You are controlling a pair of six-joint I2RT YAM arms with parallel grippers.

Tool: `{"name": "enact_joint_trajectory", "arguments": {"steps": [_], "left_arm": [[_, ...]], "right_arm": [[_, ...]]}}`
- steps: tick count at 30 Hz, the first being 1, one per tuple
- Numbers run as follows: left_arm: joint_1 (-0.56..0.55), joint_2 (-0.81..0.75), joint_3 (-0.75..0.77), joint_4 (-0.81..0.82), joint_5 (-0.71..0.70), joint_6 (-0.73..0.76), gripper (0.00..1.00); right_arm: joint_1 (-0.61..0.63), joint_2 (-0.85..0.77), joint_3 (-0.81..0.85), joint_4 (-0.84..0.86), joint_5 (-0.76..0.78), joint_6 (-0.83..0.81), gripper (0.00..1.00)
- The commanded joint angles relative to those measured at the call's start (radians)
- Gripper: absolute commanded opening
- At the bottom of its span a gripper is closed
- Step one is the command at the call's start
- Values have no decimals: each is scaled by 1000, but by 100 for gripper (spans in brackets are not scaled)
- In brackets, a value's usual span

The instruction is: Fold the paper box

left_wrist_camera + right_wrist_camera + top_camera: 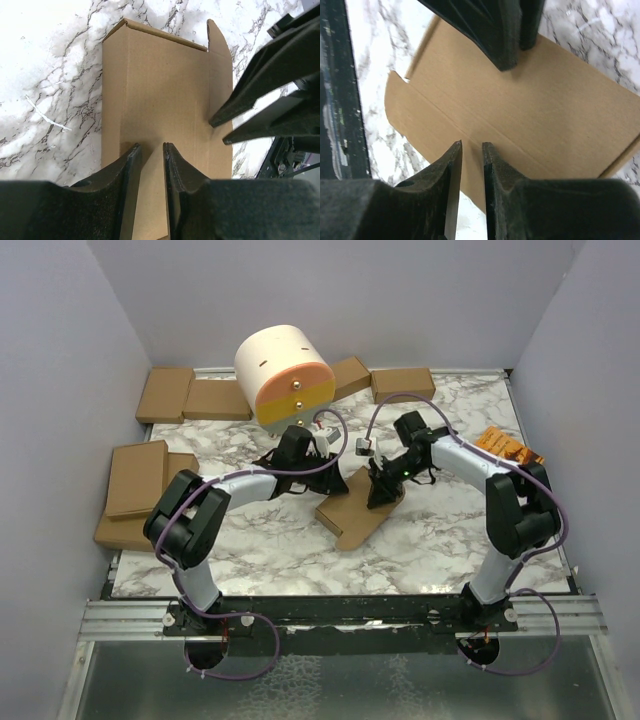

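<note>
Paper box (350, 522) lying flat, L pincer (152, 146) & R pincer (471, 144) slightly spread, tips on it

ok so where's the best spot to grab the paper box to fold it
Pinch the narrow side flap past the crease, at its free long edge, coming in low from that side. The paper box lies flat, so its broad face gives no hold; probably only an edge can be pinched.

The paper box (350, 515) lies flat beneath the left gripper (152, 146) and the right gripper (471, 144), which face each other.
</note>
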Motion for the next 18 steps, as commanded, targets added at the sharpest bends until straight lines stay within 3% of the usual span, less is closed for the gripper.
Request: {"name": "enact_joint_trajectory", "arguments": {"steps": [1,8,15,18], "left_arm": [[-12,-55,2,2,-54,-1,29],[-4,-212,-82,65,-134,-19,32],[12,-407,-306,200,-235,-21,33],[13,-503,-416,314,-274,-35,42]], "right_arm": [[5,-82,22,-7,-175,-13,24],[5,-40,-50,148,-107,134,23],[6,17,-76,186,7,163,22],[5,8,-66,168,-49,144,22]]}}
